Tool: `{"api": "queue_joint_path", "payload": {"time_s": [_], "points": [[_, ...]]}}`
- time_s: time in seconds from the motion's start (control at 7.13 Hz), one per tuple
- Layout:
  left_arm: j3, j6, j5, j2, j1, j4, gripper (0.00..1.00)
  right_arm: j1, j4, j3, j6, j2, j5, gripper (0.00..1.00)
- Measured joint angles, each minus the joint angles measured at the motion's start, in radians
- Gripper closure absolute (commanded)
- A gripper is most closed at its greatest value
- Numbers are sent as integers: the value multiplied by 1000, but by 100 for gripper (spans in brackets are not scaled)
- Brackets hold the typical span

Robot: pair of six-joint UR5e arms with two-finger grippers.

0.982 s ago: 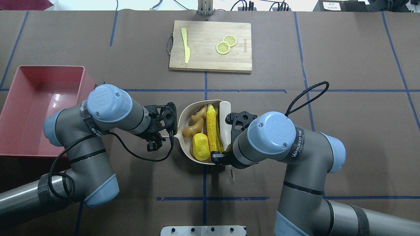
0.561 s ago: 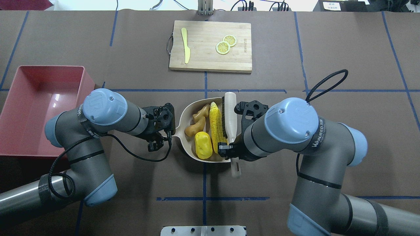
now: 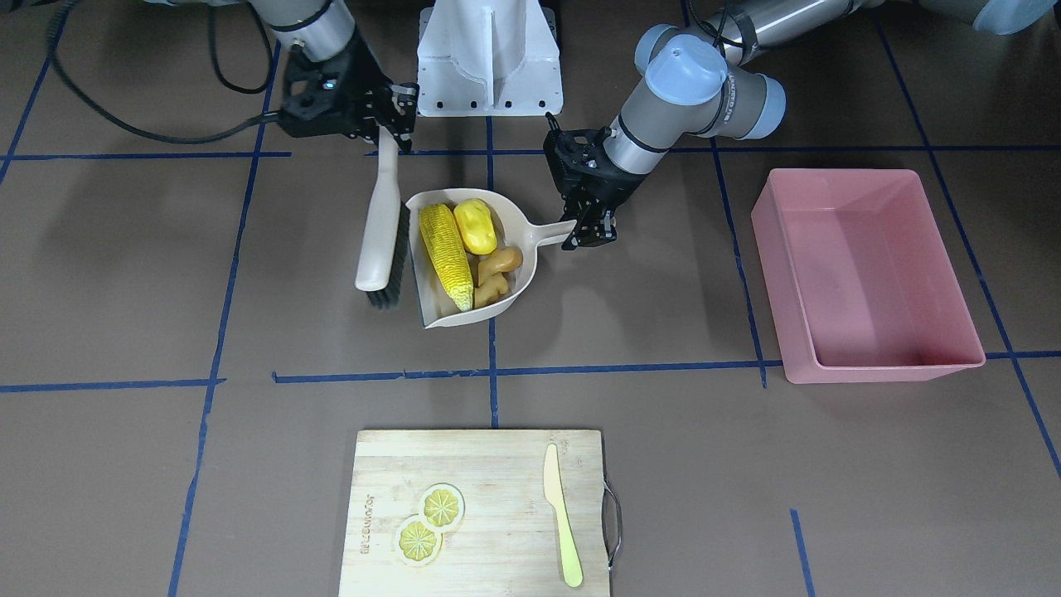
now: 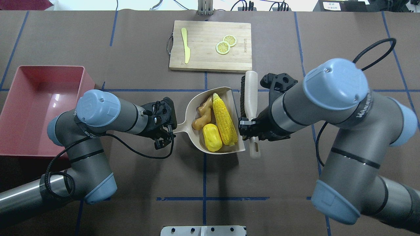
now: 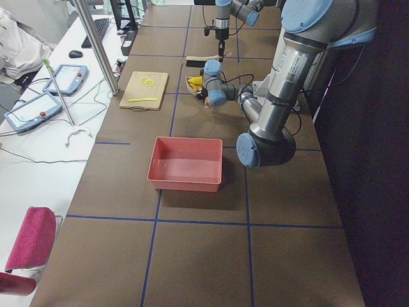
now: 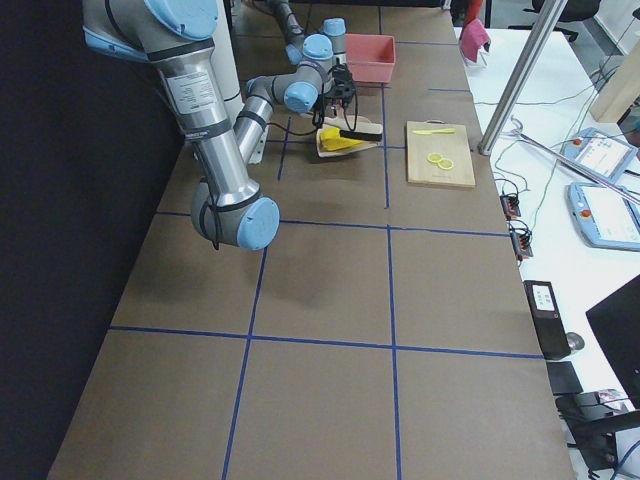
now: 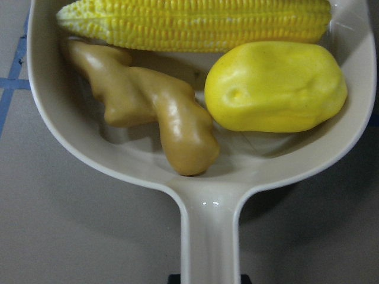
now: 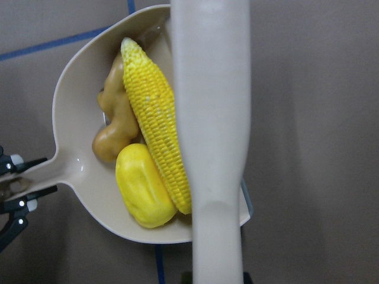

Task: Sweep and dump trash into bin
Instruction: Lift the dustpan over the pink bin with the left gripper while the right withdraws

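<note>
The beige dustpan (image 4: 192, 109) sits mid-table and holds the trash: a long corn cob (image 4: 224, 119), a stubby yellow lump (image 4: 212, 137) and a tan ginger root (image 4: 200, 118). My left gripper (image 4: 170, 129) is shut on the dustpan's handle (image 7: 210, 236). My right gripper (image 4: 251, 126) is shut on the handle of a beige brush (image 4: 250, 95), which hangs just beside the pan's open mouth. The pink bin (image 4: 49, 67) stands empty at the left, behind my left arm. The front view shows the pan (image 3: 518, 294), brush (image 3: 377, 232) and bin (image 3: 862, 257).
A wooden cutting board (image 4: 210, 60) lies at the far middle with a pale yellow knife (image 4: 185, 46) and two lemon slices (image 4: 226, 44). The robot's white base mount (image 3: 489, 58) is at the near edge. Blue tape lines cross the brown table.
My right arm has drawn the brush out of the dustpan's mouth, to the right and farther away. The dustpan with the trash has shifted a little to the right, still held by my left gripper.
</note>
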Motion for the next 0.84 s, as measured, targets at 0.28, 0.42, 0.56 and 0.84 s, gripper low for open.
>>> {"api": "queue_joint_path", "payload": {"time_s": [0.28,0.42,0.56,0.84], "points": [[-14,-95,-6,1,-38,-45,97,151,-67,56,-20,-48,82,100],[-24,-119,-38,5,-90,-49,97,204,-77,69,-54,-91,94,100],[-29,-127,-127,19,-178,-50,97,241,-81,75,-107,-141,99,100],[-18,-121,-387,63,-427,-49,97,286,-80,78,-233,-238,98,100]]}}
